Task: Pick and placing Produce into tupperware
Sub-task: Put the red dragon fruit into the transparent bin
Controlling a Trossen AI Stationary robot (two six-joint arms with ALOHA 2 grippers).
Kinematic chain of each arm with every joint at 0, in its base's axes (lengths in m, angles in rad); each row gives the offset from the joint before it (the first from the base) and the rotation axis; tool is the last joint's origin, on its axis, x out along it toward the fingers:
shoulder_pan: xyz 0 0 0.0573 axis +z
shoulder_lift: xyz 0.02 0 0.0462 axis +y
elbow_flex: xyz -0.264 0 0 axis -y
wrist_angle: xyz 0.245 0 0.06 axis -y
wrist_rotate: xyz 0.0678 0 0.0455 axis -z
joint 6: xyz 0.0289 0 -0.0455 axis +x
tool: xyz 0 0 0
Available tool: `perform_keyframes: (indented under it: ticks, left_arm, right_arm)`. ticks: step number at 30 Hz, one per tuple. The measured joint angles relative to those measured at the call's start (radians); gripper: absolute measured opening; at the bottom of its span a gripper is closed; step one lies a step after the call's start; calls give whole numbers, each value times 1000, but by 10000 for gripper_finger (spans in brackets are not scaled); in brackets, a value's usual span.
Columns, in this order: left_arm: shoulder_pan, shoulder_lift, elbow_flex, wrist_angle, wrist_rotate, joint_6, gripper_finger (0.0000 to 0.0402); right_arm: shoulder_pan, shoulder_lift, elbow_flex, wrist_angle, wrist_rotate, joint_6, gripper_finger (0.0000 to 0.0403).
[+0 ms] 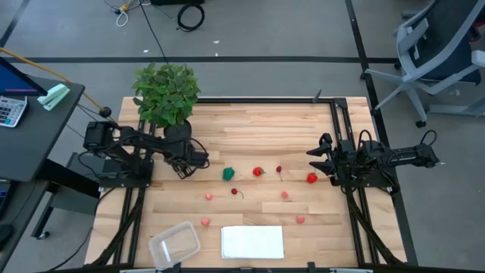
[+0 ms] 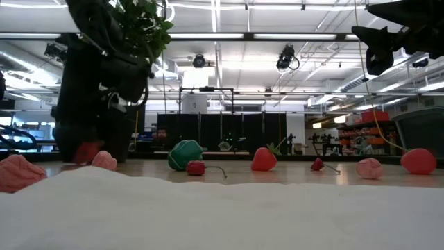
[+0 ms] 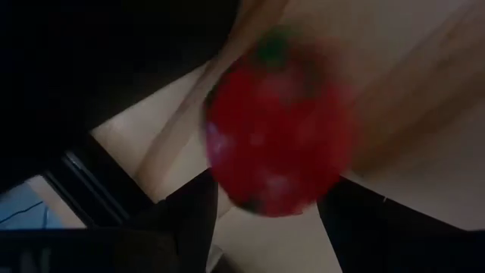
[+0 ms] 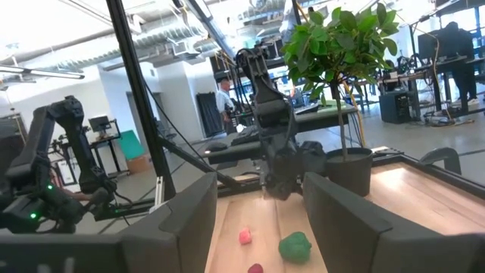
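Observation:
My left gripper is down at the table in front of the plant pot, shut on a red strawberry-like piece, which the gripper hides in the high view. The other produce lies loose on the wood. It includes a green piece, a red strawberry, a round red piece, two stemmed cherries and several pink pieces. The clear tupperware stands at the near left. My right gripper waits open at the table's right side, above the wood. My left gripper has the red piece between its two fingers, which come down at it from above. The piece's lower, narrower end sits between the fingertips and its wider part reaches past them. In the low view the piece sits at table level.
A leafy potted plant stands just behind my left gripper. A flat white sheet lies at the near edge, right of the tupperware. Bare wood shows between the tub and the produce. A desk with a calculator stands beside the table's left.

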Motion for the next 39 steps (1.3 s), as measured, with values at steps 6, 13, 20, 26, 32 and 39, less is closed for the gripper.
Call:
perform_keyframes:
  ticks: [6,13,20,26,32,39]
  left_arm:
    - [0,-3,-34,46,-16,5,226]
    - [-10,1,30,97,-30,51,226]
    - [-34,0,41,135,-31,97,227]
    - [-69,0,40,236,-34,79,224]
    - [-94,0,41,387,-30,148,224]
    - [-82,0,42,411,-31,149,223]
  right_arm:
    - [0,0,0,0,0,-1,206]
    - [0,0,0,0,0,-8,206]
    - [0,0,0,0,0,-8,206]
    - [0,0,0,0,0,-8,206]
    - [0,0,0,0,0,-8,206]
    - [0,0,0,0,0,-8,206]
